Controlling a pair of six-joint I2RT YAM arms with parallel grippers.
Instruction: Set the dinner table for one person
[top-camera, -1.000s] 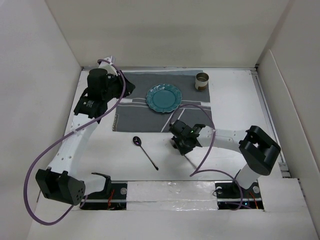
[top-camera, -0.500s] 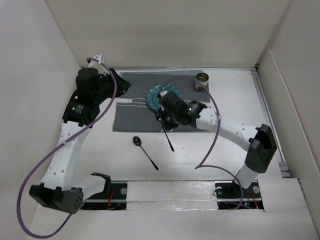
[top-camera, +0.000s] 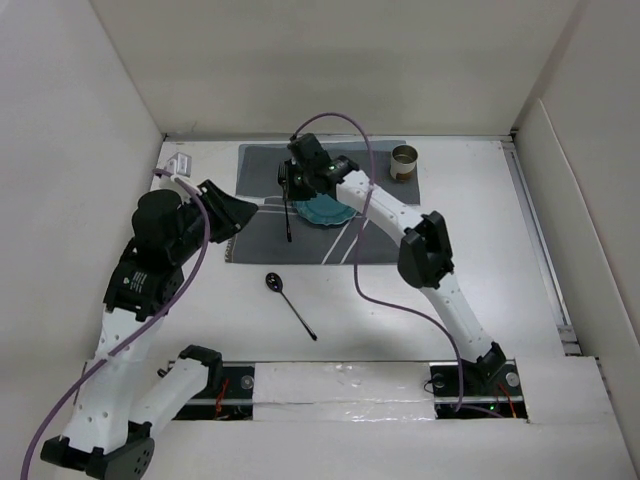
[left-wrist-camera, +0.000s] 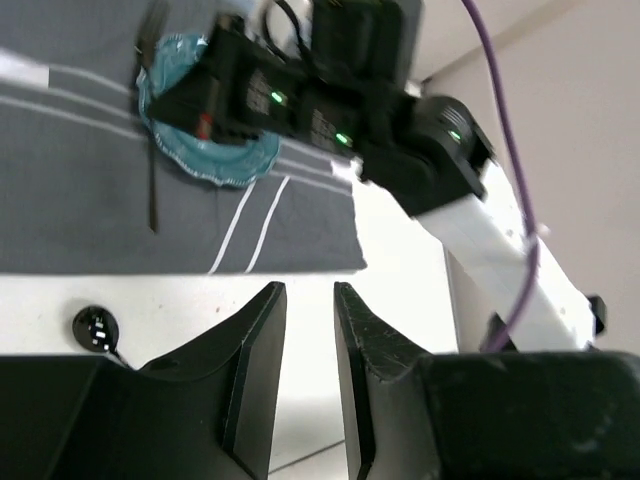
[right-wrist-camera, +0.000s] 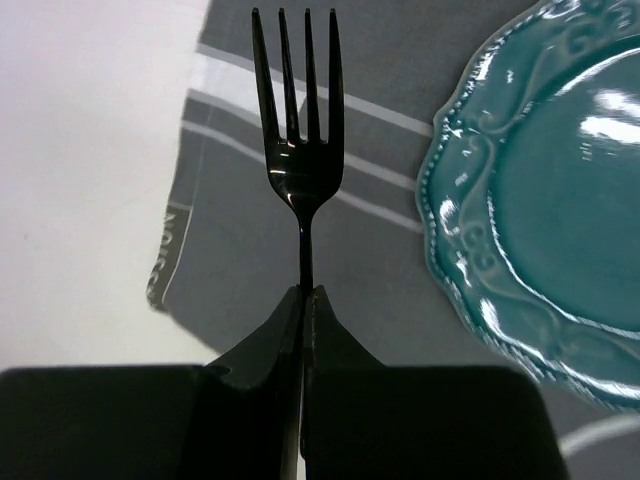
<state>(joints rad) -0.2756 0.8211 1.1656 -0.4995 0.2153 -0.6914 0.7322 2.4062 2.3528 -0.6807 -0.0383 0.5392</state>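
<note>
My right gripper (top-camera: 289, 188) is shut on the handle of a black fork (top-camera: 288, 222) and holds it over the left part of the dark grey striped placemat (top-camera: 262, 235), just left of the teal plate (top-camera: 335, 208). In the right wrist view the fork (right-wrist-camera: 300, 130) points its tines away, with the plate (right-wrist-camera: 560, 200) to its right and the gripper (right-wrist-camera: 303, 292) pinching the handle. My left gripper (top-camera: 240, 208) is open and empty by the placemat's left edge; its fingers (left-wrist-camera: 255, 370) stand slightly apart. A black spoon (top-camera: 290, 303) lies on the white dinner table (top-camera: 470, 250).
A small metal cup (top-camera: 404, 162) stands at the placemat's far right corner. The spoon's bowl (left-wrist-camera: 93, 326) shows in the left wrist view, near the placemat (left-wrist-camera: 90, 230). White walls enclose the table on the left, back and right.
My right arm has swung from the table's near middle to the far left of the placemat, carrying the fork. My left arm has drawn back toward the near left.
</note>
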